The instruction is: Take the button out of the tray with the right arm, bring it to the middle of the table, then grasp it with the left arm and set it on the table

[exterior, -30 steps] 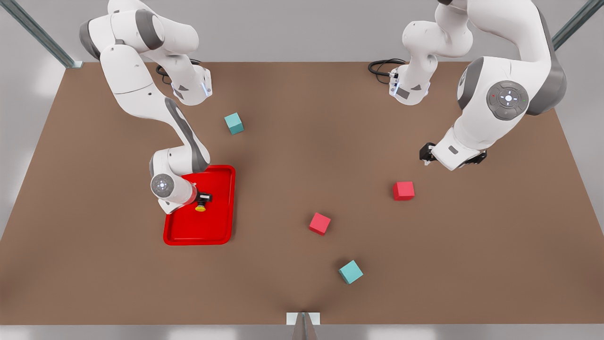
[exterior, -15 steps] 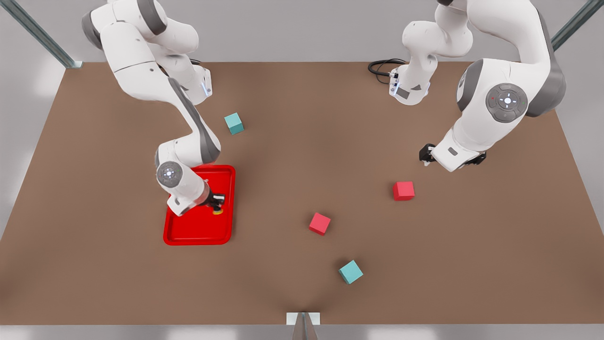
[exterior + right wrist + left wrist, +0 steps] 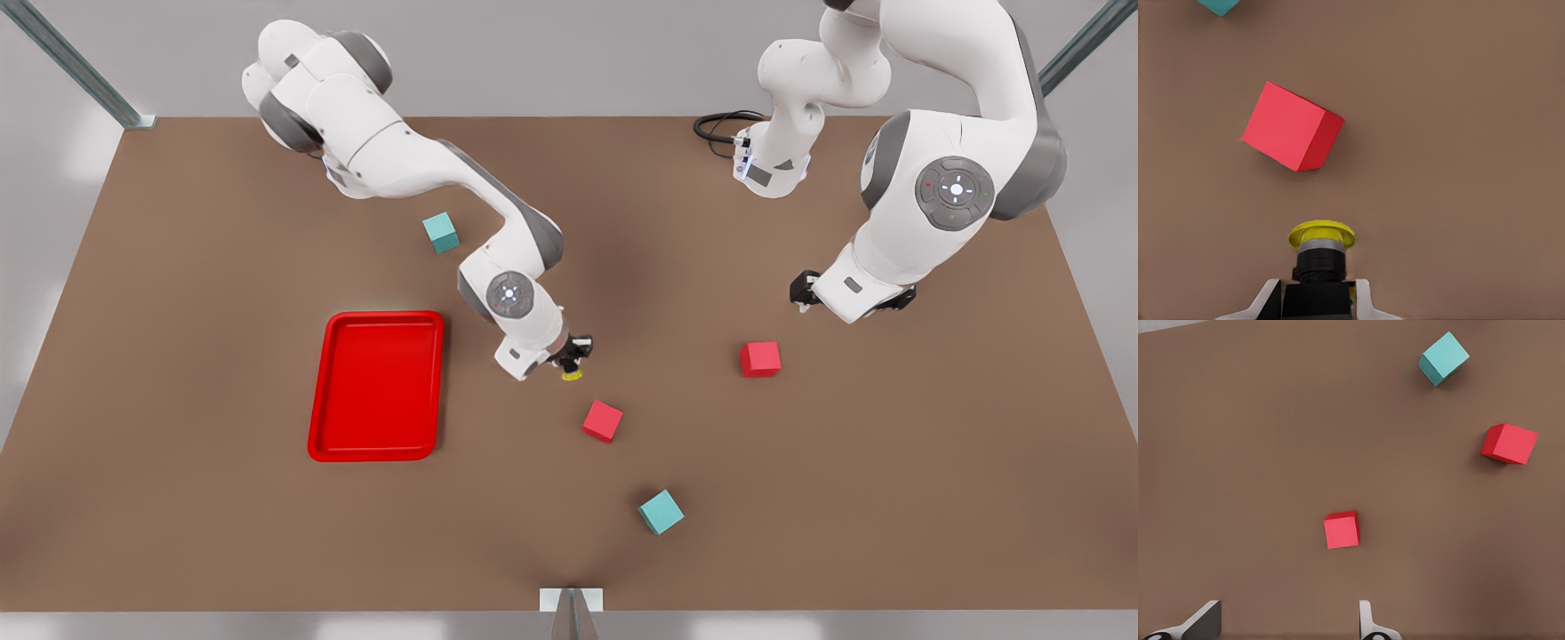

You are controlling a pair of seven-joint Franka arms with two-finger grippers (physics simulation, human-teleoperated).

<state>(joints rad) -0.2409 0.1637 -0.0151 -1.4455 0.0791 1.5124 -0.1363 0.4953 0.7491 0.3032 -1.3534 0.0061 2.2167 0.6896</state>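
One tray (image 3: pixel 331 391) bare, right gripper (image 3: pixel 573 358) clamping button (image 3: pixel 572 374), left gripper (image 3: pixel 803 292) spread wide.

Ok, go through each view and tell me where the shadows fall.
Front view: soft, broad dark patch on the table beside the right tool. Left wrist view: faint shadow hugging the red cube. Right wrist view: soft shadow beside the red cube; the button looks evenly lit.

A simulated robot lab: a bare brown table (image 3: pixel 178 533) under plain grey walls with metal frame struts (image 3: pixel 76 64).
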